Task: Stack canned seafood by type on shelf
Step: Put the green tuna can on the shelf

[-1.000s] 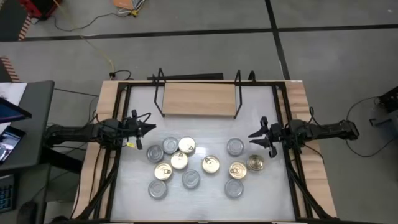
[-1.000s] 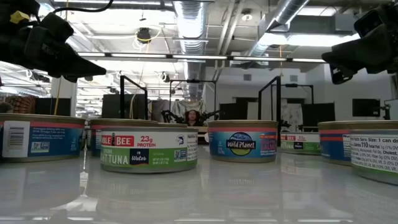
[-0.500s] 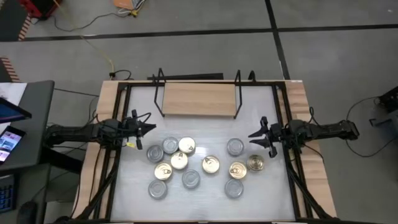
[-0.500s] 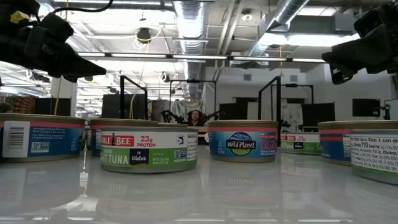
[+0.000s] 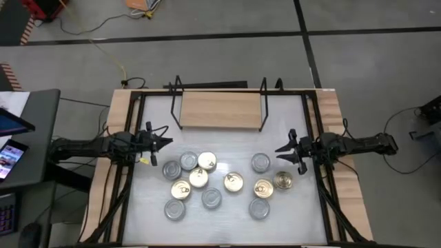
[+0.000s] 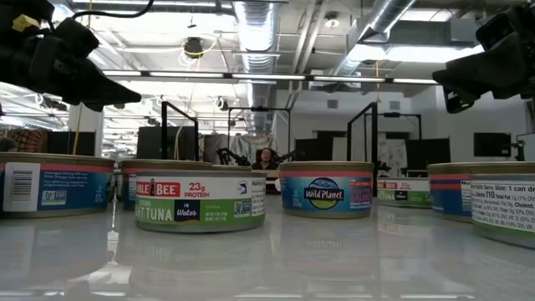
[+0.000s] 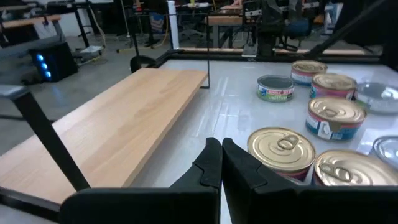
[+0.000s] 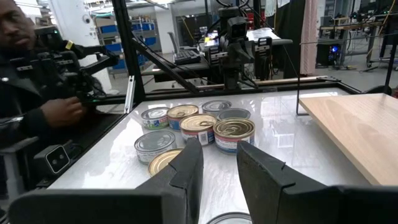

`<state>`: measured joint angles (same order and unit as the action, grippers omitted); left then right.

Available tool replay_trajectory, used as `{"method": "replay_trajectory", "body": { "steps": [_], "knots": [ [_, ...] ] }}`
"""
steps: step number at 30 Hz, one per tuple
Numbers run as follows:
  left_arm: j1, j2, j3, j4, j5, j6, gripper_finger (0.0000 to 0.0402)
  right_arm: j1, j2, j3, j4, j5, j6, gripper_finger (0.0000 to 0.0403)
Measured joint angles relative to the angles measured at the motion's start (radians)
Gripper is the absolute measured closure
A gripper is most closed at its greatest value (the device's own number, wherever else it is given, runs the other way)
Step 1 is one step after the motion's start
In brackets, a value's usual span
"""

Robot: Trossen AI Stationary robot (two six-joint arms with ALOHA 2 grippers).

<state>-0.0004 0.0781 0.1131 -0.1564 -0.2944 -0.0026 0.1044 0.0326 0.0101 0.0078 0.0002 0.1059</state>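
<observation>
Since the silver-topped tin (image 5: 260,162) lies at nine o'clock of the part-open, empty right gripper (image 5: 284,152), that arm is nearer (left gripper (image 5: 165,140) shut, waiting).

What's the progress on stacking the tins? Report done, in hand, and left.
Done: nothing; the shelf carries no tins. In hand: nothing; the left gripper is shut and empty, the right gripper is open and empty, both held beside the cluster. Left: every tin sits unstacked on the white table, gold and silver tops mixed.
</observation>
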Motion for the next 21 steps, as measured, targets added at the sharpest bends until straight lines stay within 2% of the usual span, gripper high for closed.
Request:
{"method": "replay_trajectory", "body": {
  "steps": [8,14,21],
  "knots": [
    [0.0,0.0,0.0,0.002,0.0,0.011,0.0401,0.0,0.0,0.0,0.0,0.0,0.0,0.0275],
    [0.0,0.0,0.0,0.007,-0.037,0.252,0.0401,0.0,0.0,0.0,0.0,0.0,0.0,0.0275],
    [0.0,0.0,0.0,0.013,-0.036,0.332,0.0401,0.0,0.0,0.0,0.0,0.0,0.0,0.0275]
  ]
}}
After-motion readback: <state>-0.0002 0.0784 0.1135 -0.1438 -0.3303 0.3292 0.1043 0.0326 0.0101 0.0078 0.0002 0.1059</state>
